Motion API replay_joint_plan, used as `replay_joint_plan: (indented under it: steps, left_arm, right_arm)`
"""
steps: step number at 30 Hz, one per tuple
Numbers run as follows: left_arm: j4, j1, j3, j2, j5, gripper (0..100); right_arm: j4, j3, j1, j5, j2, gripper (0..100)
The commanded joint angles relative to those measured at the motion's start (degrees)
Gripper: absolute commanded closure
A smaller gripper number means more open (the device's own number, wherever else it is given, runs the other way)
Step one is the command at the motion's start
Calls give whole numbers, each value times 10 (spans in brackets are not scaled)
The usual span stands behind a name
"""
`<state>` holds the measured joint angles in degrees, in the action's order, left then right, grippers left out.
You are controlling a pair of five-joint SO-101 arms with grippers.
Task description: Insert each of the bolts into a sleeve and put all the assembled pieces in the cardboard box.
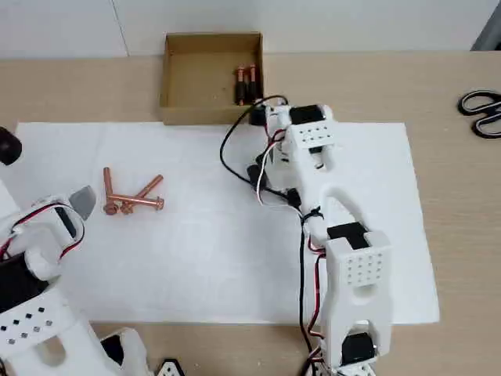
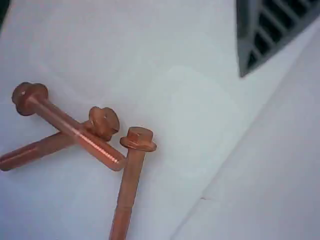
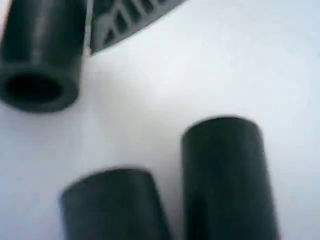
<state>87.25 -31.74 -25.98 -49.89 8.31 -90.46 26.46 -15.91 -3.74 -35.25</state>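
Three bolts are laid loose on white paper, and two done pieces are seen in the box.
Two bolts are crossed, with the third just beside them, near the left pincer and well apart from the box. Three black sleeves are seen close to the right pincer, which is held just beside the box. How far each pincer is open cannot be told.
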Motion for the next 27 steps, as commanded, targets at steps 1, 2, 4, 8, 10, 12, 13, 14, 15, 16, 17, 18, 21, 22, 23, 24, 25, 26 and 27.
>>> replay_joint_plan:
  steps: [1,2,4,8,10,12,13,14,15,16,17,18,21,22,23,24,25,26,27]
  left_arm:
    - [3,4,17,-7,-4,698]
    - [3,4,17,-7,-4,698]
    - [3,4,17,-7,-4,698]
    - [3,4,17,-7,-4,698]
    - [3,4,17,-7,-4,698]
    - [3,4,17,-7,-4,698]
    - [3,4,17,-7,-4,698]
    - [3,4,17,-7,-4,698]
    - [3,4,17,-7,-4,698]
    - [3,4,17,-7,-4,698]
    - [3,4,17,-7,-4,698]
    - [3,4,17,-7,-4,698]
    - [3,4,17,-7,-4,698]
    - [3,4,17,-7,-4,698]
    - [3,4,17,-7,-4,698]
    - [3,4,17,-7,-4,698]
    - [3,4,17,-7,-4,698]
    - [3,4,17,-7,-4,698]
    - [3,4,17,-7,-4,698]
  right_arm:
    - [-6,28,0,0,6,854]
    - [-4,28,0,0,4,854]
    - [-3,28,0,0,1,854]
    - [-1,28,-6,0,1,854]
    - [-1,27,-6,1,0,854]
    - [0,27,-6,1,0,854]
    - [0,27,-6,1,-4,854]
    - [4,27,-6,1,-8,854]
    - [7,27,-6,1,-15,854]
    - [8,27,-6,1,-21,854]
    - [11,27,-6,1,-28,855]
    - [13,27,-6,1,-33,855]
    - [19,27,-5,1,-43,855]
    - [20,27,-5,1,-44,855]
    - [21,27,-4,1,-46,855]
    - [21,27,-4,0,-46,855]
    - [21,27,-3,0,-48,855]
    - [21,27,-3,0,-50,856]
    - [20,27,-2,-2,-50,857]
